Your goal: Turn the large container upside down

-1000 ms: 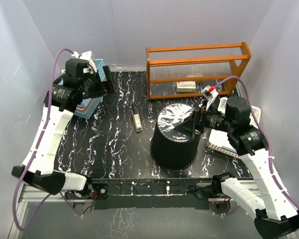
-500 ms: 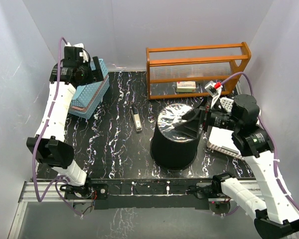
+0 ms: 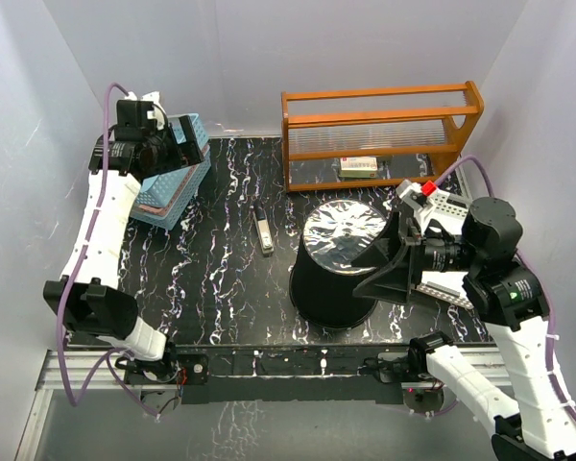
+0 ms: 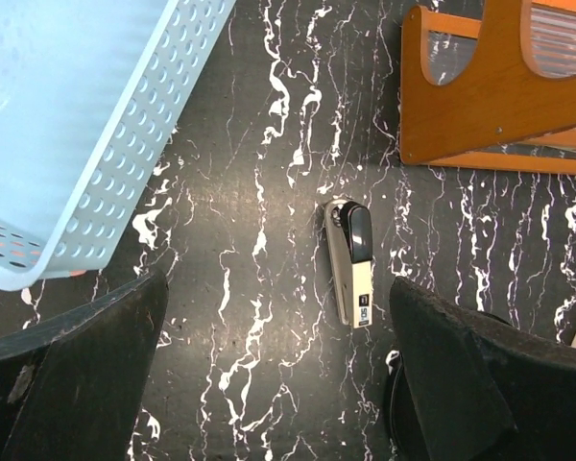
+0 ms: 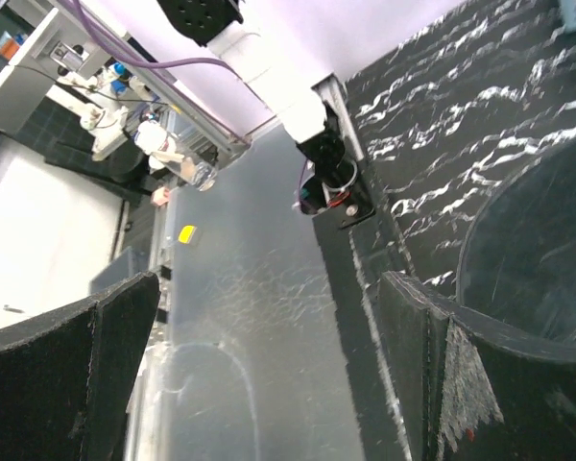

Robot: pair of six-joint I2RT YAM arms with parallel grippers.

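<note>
The large container (image 3: 334,274), a black bucket, stands in the middle of the table with its shiny flat base up and its wider rim down. In the right wrist view the large container's (image 5: 542,259) round dark surface fills the right side. My right gripper (image 3: 382,272) (image 5: 269,375) hangs open just to the right of the bucket's side, tilted toward the table's near edge, with nothing between its fingers. At the far left, my left gripper (image 3: 190,144) (image 4: 278,384) is open above the table and holds nothing.
A stapler (image 3: 265,230) (image 4: 351,261) lies left of the bucket. A blue basket (image 3: 178,182) (image 4: 67,125) sits at the back left, a wooden rack (image 3: 384,134) (image 4: 499,86) at the back right. A white basket (image 3: 442,291) lies under my right arm.
My right gripper has drawn back from the bucket's top, up and toward the near right. My left arm has moved down and slightly to the left. The bucket has not moved.
</note>
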